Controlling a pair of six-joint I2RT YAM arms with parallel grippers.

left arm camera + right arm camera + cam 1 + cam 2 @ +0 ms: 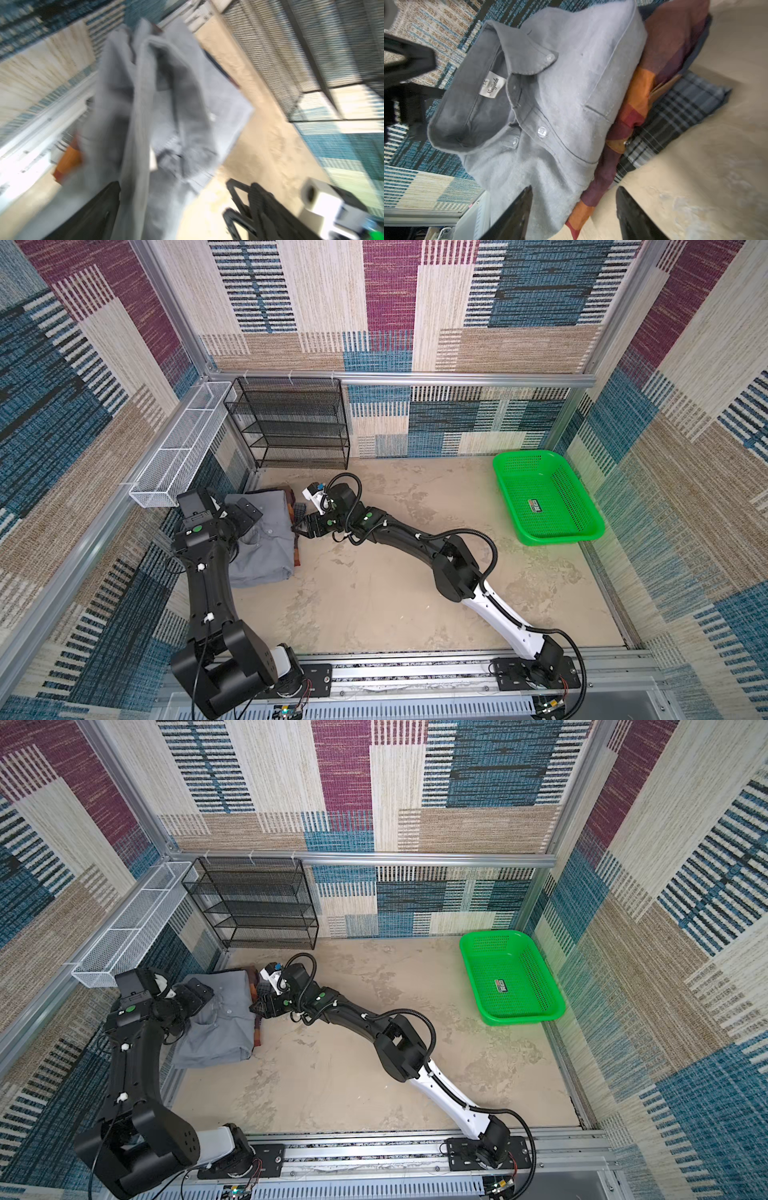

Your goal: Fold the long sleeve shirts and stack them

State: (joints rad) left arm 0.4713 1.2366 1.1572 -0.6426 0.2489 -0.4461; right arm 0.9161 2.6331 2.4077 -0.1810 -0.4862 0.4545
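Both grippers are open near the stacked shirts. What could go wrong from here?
1. The right gripper stands open astride the edge of the gray shirt and the plaid shirt below it; pulling back carelessly might snag either one and undo a fold.
2. The left gripper hangs open over the gray shirt; it could catch cloth as it lifts and drag the shirt off the plaid one.

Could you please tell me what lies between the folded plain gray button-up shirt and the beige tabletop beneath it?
The plaid cloth shirt in orange, brown and navy blocks lies sandwiched there, clearest in the right wrist view.
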